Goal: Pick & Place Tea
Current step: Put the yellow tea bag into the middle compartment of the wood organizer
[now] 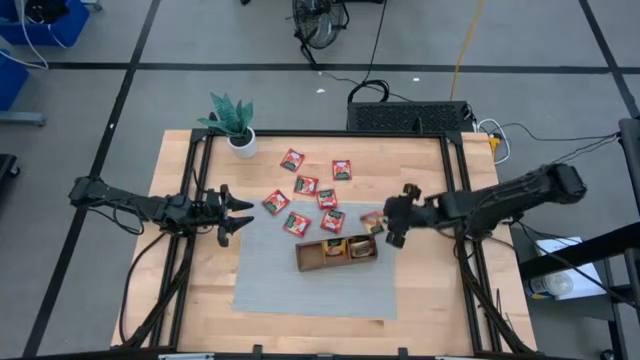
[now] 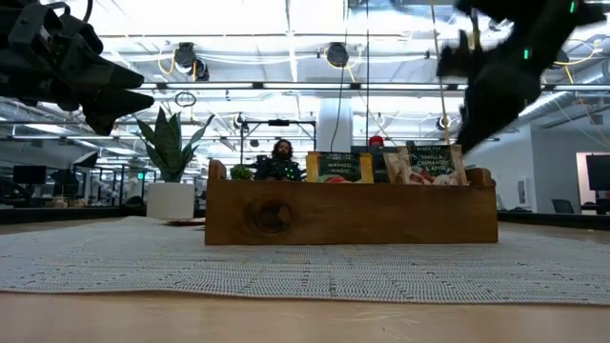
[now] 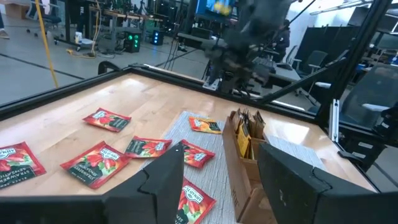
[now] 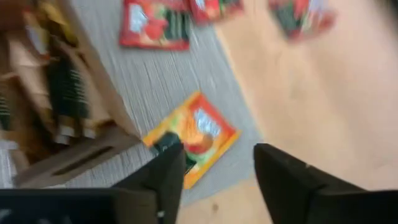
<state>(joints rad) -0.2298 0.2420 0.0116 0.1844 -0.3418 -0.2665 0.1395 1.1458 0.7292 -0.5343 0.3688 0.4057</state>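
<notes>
Several red tea sachets [image 1: 306, 185] lie flat on the wood and on the grey mat [image 1: 300, 290]. One orange sachet [image 4: 193, 137] lies on the mat's edge beside the brown wooden tray [image 1: 337, 252]. Other sachets [image 2: 338, 167] stand upright in the tray. My right gripper [image 4: 217, 174] hangs open above the orange sachet and the tray's right end, with nothing between its fingers; it also shows in the high view [image 1: 392, 215]. My left gripper [image 1: 238, 215] waits open at the mat's left edge, level, pointing toward the sachets [image 3: 99, 163].
A potted plant [image 1: 232, 120] stands at the table's far left corner. Black frame rails [image 1: 455, 190] run along the table's left and right sides. Bare mat lies on the near side of the tray. A person [image 2: 282, 157] sits in the room beyond the table.
</notes>
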